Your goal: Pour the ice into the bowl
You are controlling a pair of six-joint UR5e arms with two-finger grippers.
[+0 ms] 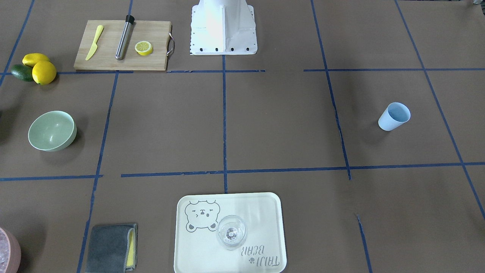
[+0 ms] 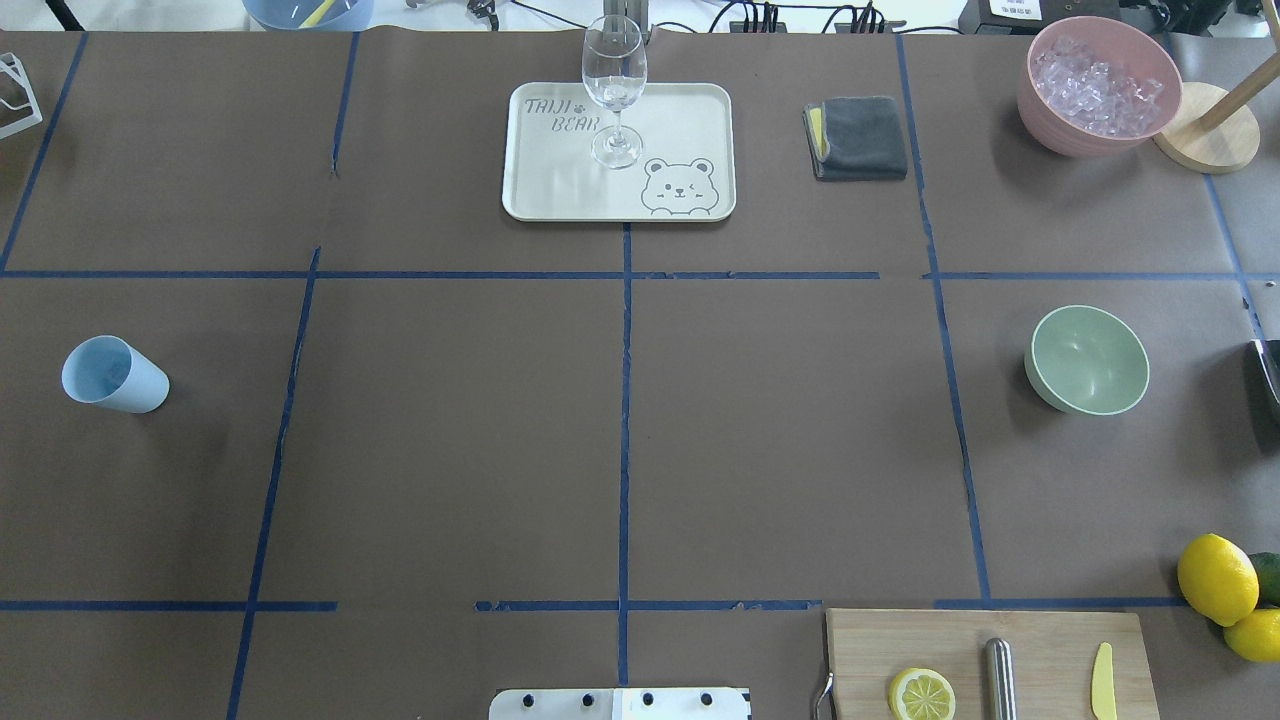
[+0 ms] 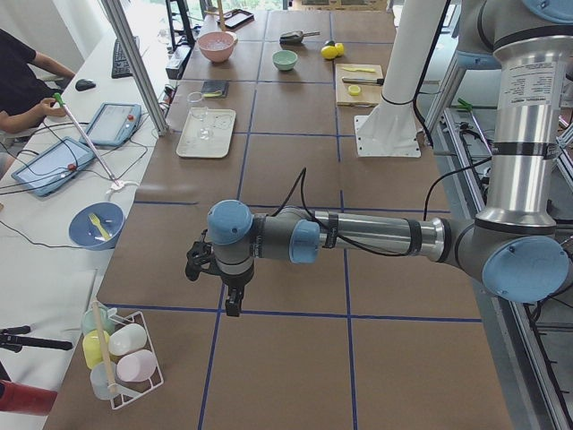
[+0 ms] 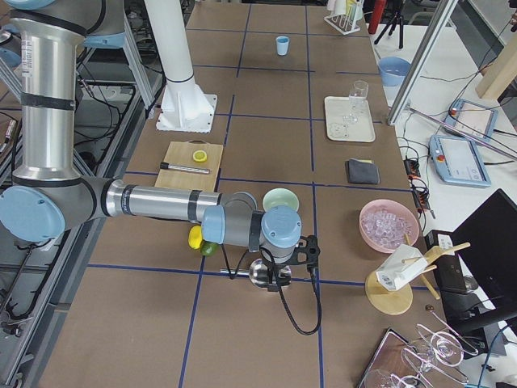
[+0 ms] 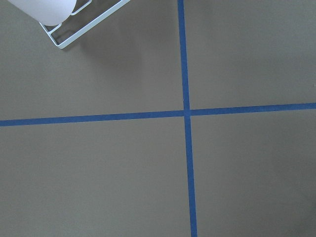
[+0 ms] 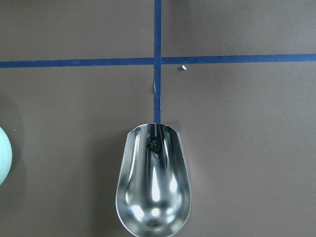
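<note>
The ice (image 2: 1098, 85) is a heap of clear cubes in a pink container (image 2: 1060, 130) at the far right of the table. The mint-green bowl (image 2: 1087, 360) stands empty nearer the robot; its rim shows at the left edge of the right wrist view (image 6: 2, 155). An empty shiny metal scoop (image 6: 153, 182) lies under the right wrist, on bare table beside the bowl. My right gripper (image 4: 279, 273) is above the scoop; I cannot tell whether it is shut. My left gripper (image 3: 233, 305) hovers over bare table at the far left end; its state is unclear.
A tray (image 2: 690, 110) with a wine glass (image 2: 614, 85), a grey cloth (image 2: 858, 137), a blue cup (image 2: 112, 375), a cutting board (image 2: 1040, 650) with a lemon slice (image 2: 921, 693), lemons (image 2: 1217, 578) and a wooden stand (image 2: 1205, 140) are around. A wire rack (image 5: 74, 29) lies near the left gripper.
</note>
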